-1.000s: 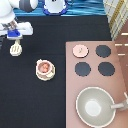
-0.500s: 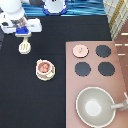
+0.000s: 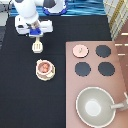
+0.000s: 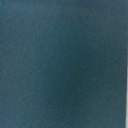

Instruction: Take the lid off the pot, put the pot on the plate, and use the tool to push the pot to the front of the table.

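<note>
The small pot (image 3: 44, 67), lid off and reddish inside showing, sits on the cream plate (image 3: 38, 75) on the black table (image 3: 30, 105), left of centre. On the stove counter lies the pale-pink lid (image 3: 79, 50), at its upper left corner. My gripper (image 3: 35, 36) is toward the exterior view's top left, above the pot in the picture. It is shut on the handle of the cream tool (image 3: 37, 47), whose slotted head points toward the pot, a short gap away. The wrist view holds only a plain dark surface.
The pinkish-brown stove counter (image 3: 120, 75) with three black burners (image 3: 82, 69) fills the exterior view's right. A large grey-beige sink basin with a faucet sits at its bottom. The white robot base (image 3: 60, 5) is at the top.
My gripper has carried the tool steadily toward the exterior view's right, from the far left edge to roughly in line with the pot. Pot, plate and lid have stayed put.
</note>
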Robot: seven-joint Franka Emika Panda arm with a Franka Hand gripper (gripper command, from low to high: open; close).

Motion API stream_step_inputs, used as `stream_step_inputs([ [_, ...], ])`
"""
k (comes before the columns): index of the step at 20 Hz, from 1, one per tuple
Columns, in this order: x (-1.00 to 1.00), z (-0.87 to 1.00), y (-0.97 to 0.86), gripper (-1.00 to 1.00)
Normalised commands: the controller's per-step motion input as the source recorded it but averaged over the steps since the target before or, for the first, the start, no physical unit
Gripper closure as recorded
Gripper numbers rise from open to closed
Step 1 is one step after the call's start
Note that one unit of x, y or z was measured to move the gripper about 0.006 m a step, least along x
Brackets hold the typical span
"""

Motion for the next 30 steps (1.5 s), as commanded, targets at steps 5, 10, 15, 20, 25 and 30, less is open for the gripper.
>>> stream_step_inputs([
  [5, 0.01, -0.6, 0.1, 1.0],
  [10, 0.34, -0.55, 0.0, 1.0],
  [15, 0.73, -0.24, 0.01, 1.0],
  [20, 0.9, 0.08, 0.13, 1.0],
  [25, 1.0, 0.38, 0.2, 1.0],
  [30, 1.0, 0.43, 0.21, 1.0],
])
